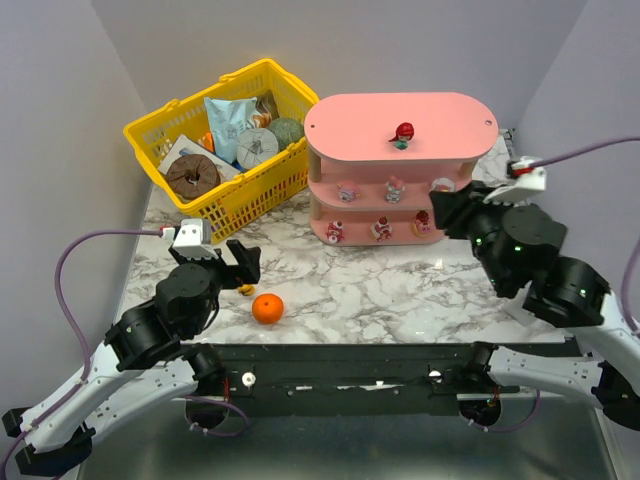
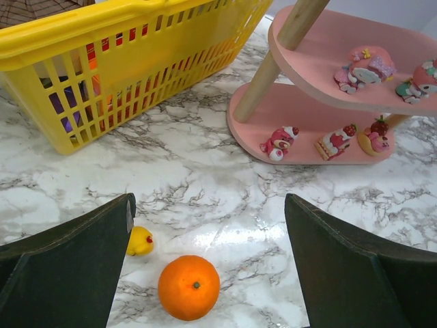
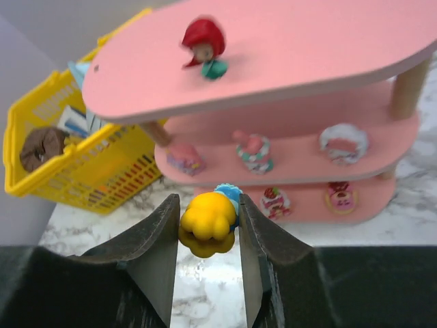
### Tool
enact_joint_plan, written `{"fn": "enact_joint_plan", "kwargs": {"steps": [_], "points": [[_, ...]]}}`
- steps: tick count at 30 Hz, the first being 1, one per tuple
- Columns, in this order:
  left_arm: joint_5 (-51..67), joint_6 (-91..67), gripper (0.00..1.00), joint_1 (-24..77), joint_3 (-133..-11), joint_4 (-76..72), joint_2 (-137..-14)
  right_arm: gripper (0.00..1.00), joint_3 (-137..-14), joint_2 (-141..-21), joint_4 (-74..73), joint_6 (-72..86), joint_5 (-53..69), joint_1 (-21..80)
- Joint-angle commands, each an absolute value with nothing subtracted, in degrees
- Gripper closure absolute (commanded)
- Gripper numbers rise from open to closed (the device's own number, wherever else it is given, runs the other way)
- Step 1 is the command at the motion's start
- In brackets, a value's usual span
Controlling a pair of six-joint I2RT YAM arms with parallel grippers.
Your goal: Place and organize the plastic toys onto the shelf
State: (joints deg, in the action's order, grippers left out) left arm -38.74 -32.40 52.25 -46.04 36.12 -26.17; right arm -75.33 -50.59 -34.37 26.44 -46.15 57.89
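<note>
Your right pincer (image 3: pixel 208 205) is clamped on a yellow-and-blue toy (image 3: pixel 207 231), in front of the pink shelf (image 3: pixel 328 41). Your left pincer (image 2: pixel 208 205) gapes wide and empty over the desk (image 2: pixel 225 171), with a small yellow toy (image 2: pixel 140 241) beside one finger. A red-haired figurine (image 3: pixel 203 42) stands on the top tier, and pink-and-white figurines (image 3: pixel 255 152) line the lower two.

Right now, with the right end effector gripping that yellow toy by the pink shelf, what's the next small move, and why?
Probably raise the right end effector slightly, toward the top board of the pink three-tier shelf. It is shut on the yellow-and-blue plastic figurine below that board, which holds only one red-haired figurine, while both lower tiers look fuller.
</note>
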Motion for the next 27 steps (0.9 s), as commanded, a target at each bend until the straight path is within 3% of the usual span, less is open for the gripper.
{"fn": "enact_joint_plan", "kwargs": {"steps": [1,5,16,27], "points": [[-37.79,-32.26,0.01,52.03,-45.7,35.86,-26.02,0.57,-81.19,-50.97,-37.97,17.94,-52.91,55.38],[-37.53,-32.26,0.01,51.94,-45.7,35.86,-26.1,0.56,-87.18,-54.31,-37.88,12.24,-48.1,49.24],[-37.09,-32.34,0.01,52.03,-45.35,35.86,-26.28,0.57,-101.33,-66.79,-40.68,9.75,-14.9,23.85],[-37.09,-32.26,0.01,52.03,-45.35,35.95,-26.63,0.59,-103.53,-73.82,-42.63,13.8,1.93,13.01]]}}
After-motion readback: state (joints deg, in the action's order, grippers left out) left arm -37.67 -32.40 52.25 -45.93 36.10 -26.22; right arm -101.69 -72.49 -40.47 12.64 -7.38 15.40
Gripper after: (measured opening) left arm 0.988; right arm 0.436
